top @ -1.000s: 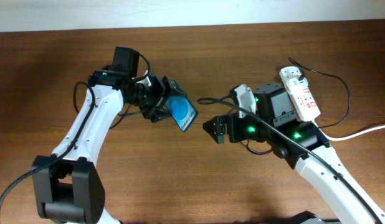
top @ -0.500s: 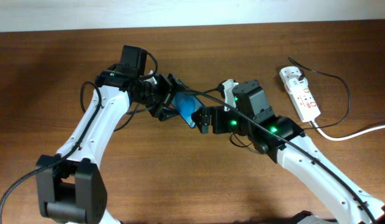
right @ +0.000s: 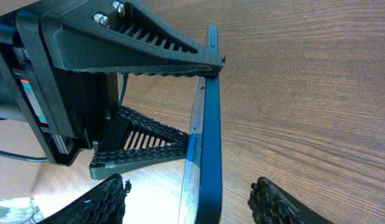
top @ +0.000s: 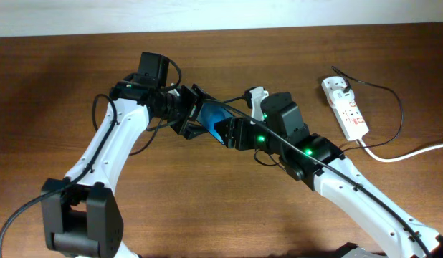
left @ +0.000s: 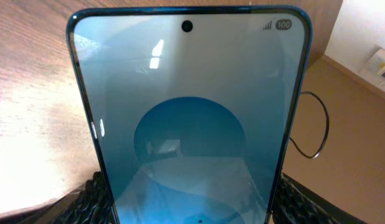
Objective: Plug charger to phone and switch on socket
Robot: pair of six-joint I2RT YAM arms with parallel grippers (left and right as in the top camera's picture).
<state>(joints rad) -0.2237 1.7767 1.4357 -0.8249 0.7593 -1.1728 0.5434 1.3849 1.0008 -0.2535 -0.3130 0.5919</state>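
The phone (top: 213, 118), blue-screened, is held above the table, and my left gripper (top: 200, 118) is shut on its side edges. In the left wrist view the phone (left: 192, 112) fills the frame between both fingers (left: 86, 199). My right gripper (top: 232, 132) straddles the phone's free end. In the right wrist view the phone (right: 208, 124) stands edge-on between the right gripper's (right: 192, 199) open jaws, with a gap on each side. The white socket (top: 345, 107) lies at the far right. The thin black charger (top: 399, 107) loops beside it, with its tip not discernible.
A thick white cord (top: 415, 150) runs from the socket off the right edge. A black cable loop (left: 322, 127) lies on the wood behind the phone. A light wall band (top: 221, 14) borders the table's far edge.
My right arm has swung left from near the socket to the phone, and its jaws have narrowed around the phone's end. The left arm shifted the phone slightly right, then held still.
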